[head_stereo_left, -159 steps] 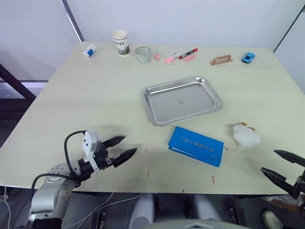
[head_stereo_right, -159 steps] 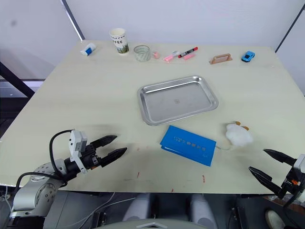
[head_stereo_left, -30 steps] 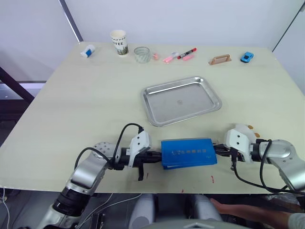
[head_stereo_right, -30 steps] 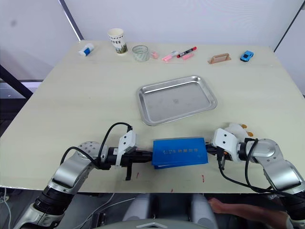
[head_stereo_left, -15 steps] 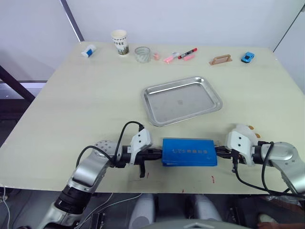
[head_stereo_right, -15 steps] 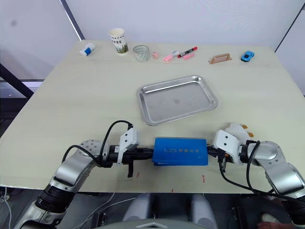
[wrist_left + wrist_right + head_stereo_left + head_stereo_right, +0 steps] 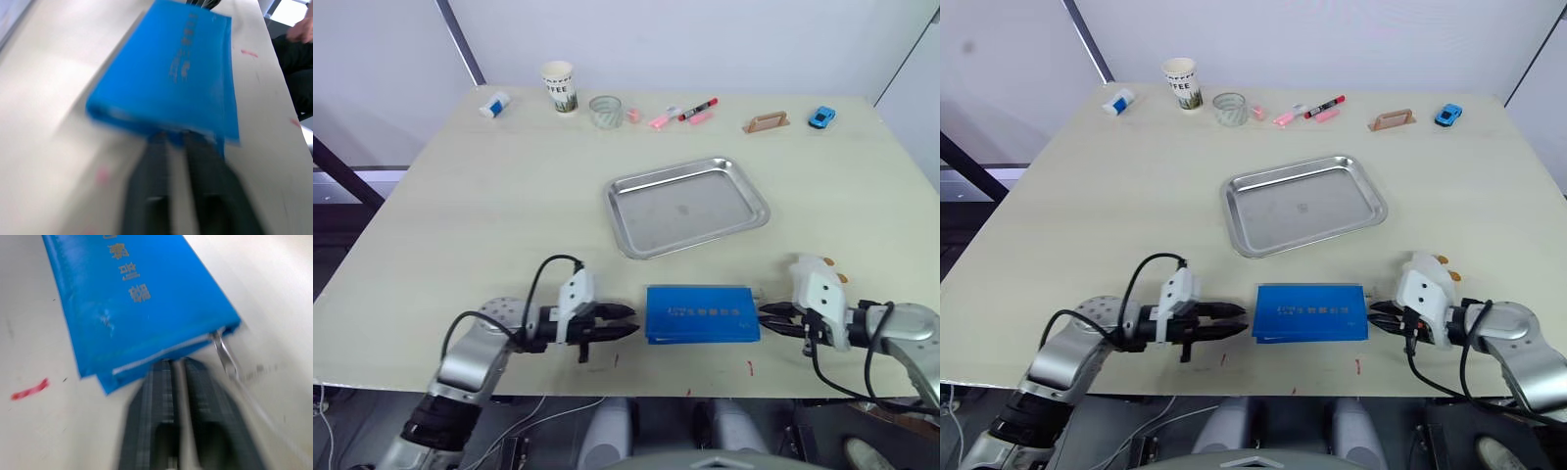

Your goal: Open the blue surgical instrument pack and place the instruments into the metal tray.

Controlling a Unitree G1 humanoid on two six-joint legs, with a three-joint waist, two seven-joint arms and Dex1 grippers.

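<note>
My left gripper (image 7: 625,330) and right gripper (image 7: 768,318), fingers nearly together and holding nothing, flank the closed blue pack (image 7: 702,313) near the table's front edge (image 7: 636,389).

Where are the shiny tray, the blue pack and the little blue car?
metal tray (image 7: 628,186): left eye view, on its near-left rim.
blue surgical instrument pack (image 7: 701,312): left eye view, middle of its cover.
toy car (image 7: 820,117): left eye view, on its roof.
</note>
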